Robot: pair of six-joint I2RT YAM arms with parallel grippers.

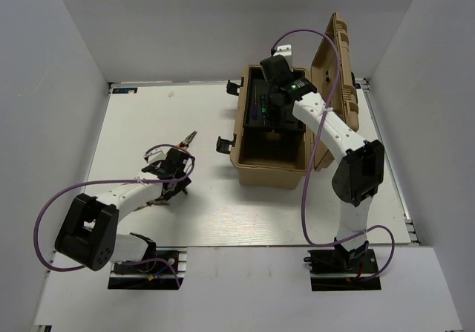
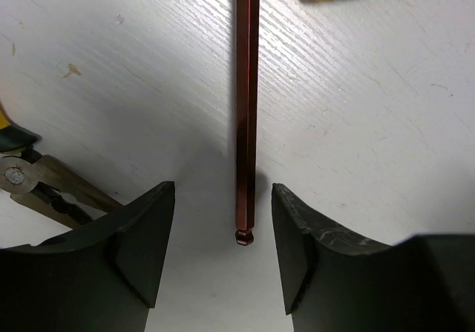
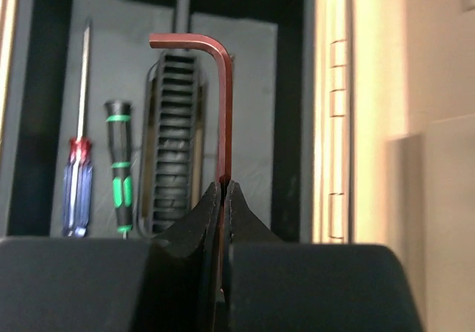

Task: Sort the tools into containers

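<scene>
Wrist views alone show rods: right gripper (image 3: pixel 223 187) pinches bent rod (image 3: pixel 225 109) above tray (image 3: pixel 291 87); left gripper (image 2: pixel 223 198) spread, second rod (image 2: pixel 247 109) lying between its fingers (image 2: pixel 141 243)

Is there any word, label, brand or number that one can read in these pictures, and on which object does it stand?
No text can be read anywhere.
Toolbox: no lettering shows on its walls or lid.
Blue screwdriver and green-banded screwdriver: coloured handles only, no print visible.
Small dark strip at the far left corner: too small to read.
</scene>
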